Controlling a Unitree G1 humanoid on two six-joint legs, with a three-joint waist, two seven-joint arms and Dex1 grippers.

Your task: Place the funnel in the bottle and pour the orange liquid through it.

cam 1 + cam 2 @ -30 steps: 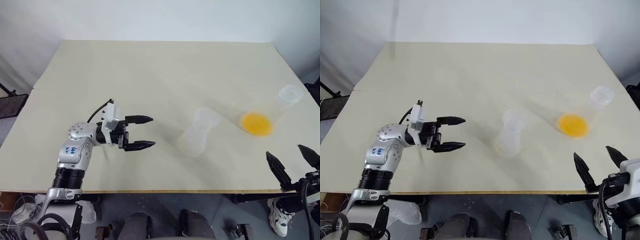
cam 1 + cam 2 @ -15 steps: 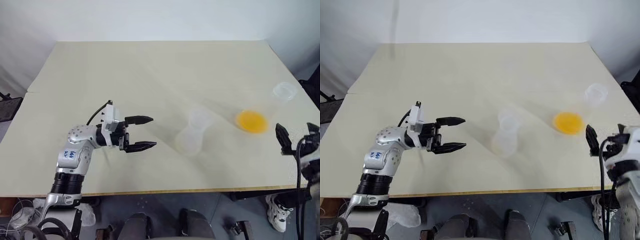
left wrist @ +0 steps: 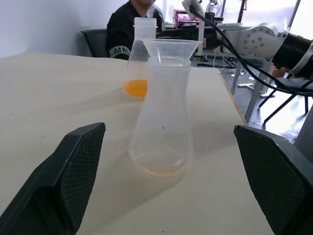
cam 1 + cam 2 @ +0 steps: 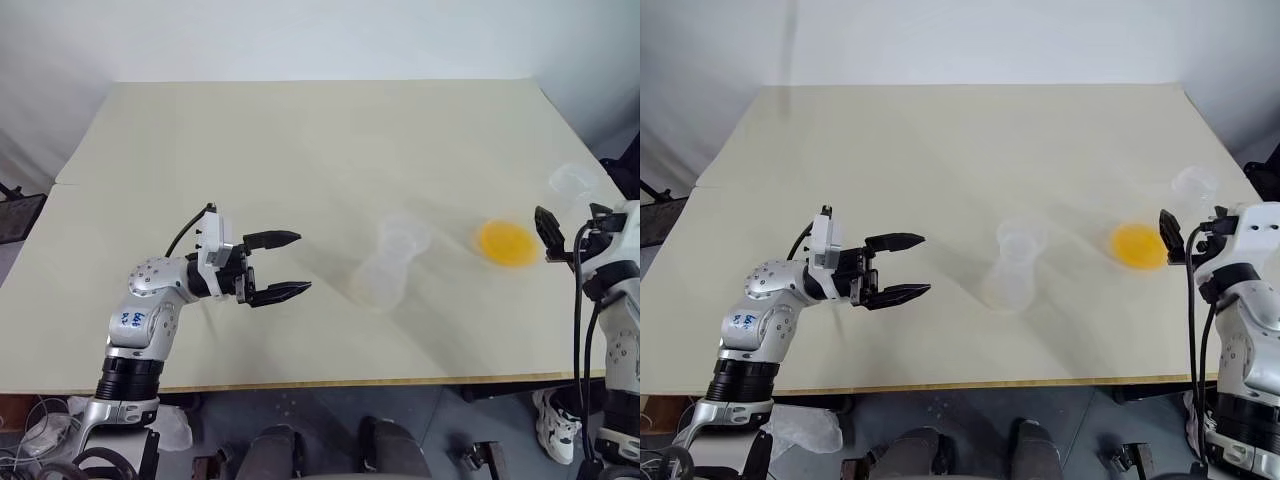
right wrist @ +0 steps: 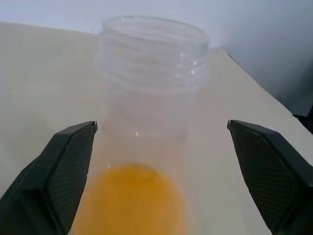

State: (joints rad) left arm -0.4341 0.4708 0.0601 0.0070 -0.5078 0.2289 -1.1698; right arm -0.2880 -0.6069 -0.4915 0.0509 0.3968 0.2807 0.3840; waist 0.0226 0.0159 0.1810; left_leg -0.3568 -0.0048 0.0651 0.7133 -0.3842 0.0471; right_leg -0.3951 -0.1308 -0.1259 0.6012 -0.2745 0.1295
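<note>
The funnel [image 3: 168, 48] already sits in the bottle [image 4: 1012, 268] at mid-surface, so the flask with the orange liquid [image 4: 1139, 246] matters now – it stands upright just ahead of the right tool [image 5: 161, 181], spread wide and empty, while the left tool [image 4: 902, 268] – also spread – hovers well apart.

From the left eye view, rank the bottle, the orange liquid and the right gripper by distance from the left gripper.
1. The bottle, mid-table, funnel already in its neck.
2. The orange liquid, further right.
3. The right gripper, at the table's right edge.
</note>
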